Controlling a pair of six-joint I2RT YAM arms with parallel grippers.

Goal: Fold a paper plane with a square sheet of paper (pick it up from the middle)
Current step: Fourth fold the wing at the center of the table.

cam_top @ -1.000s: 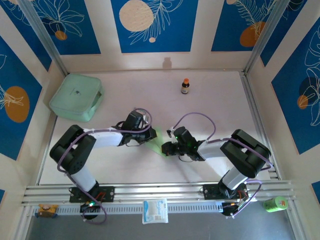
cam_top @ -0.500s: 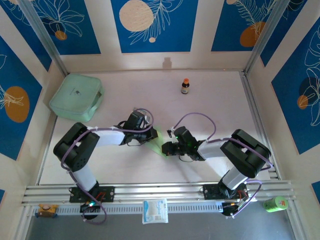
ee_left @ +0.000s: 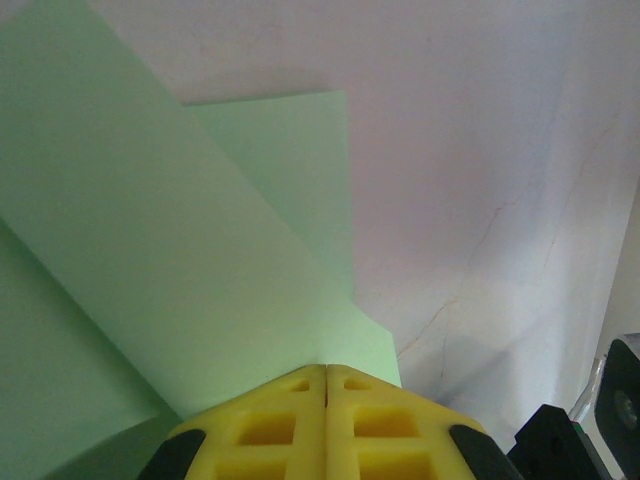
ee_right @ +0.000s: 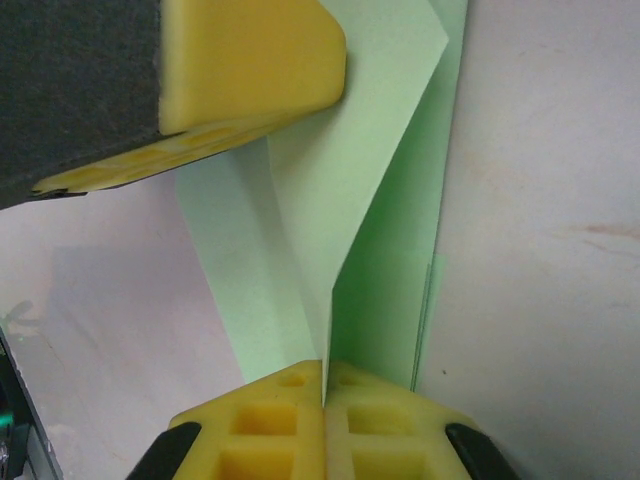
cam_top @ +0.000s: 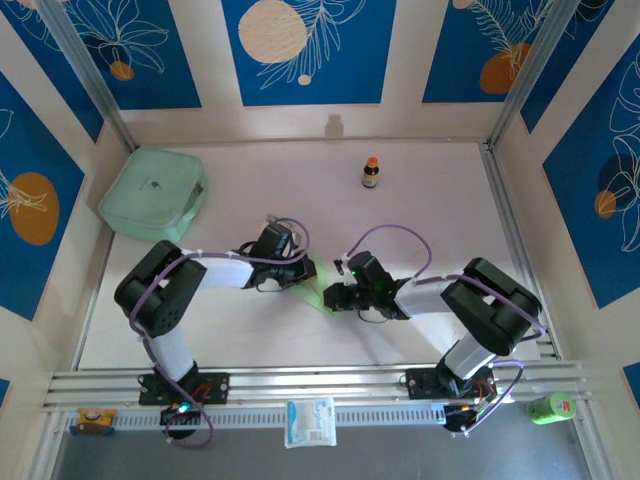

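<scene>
1. Where the two sets of jaws meet near its middle, a green sheet of paper lies on the pale tabletop (cam_top: 430,200).
2. The left arm (cam_top: 200,275) and the right arm (cam_top: 450,300) both reach inward. The left jaws and the right jaws point at each other, close together with the paper between them.
3. A mint-green box (cam_top: 153,192) sits well apart from the left jaws, out beyond them and to their left.
4. The square sheet of paper (cam_top: 317,285) lies partly folded between the two sets of jaws, in overlapping flaps (ee_left: 200,250).
   - The left jaws are closed, their yellow fingertips (ee_left: 290,385) pressed together with the tips at the sheet's edge. Whether any paper is caught between them I cannot tell.
   - The right jaws are closed too. A raised flap (ee_right: 385,180) runs straight into the seam between their fingertips (ee_right: 280,400), so they pinch the sheet.
   - One left finger (ee_right: 250,60) sits just ahead of the right jaws, over the same sheet.
5. A small pale packet (cam_top: 310,422) lies behind both sets of jaws, at the near rail.
6. A little bottle (cam_top: 371,172) with an orange cap stands upright beyond the right jaws, well apart.
</scene>
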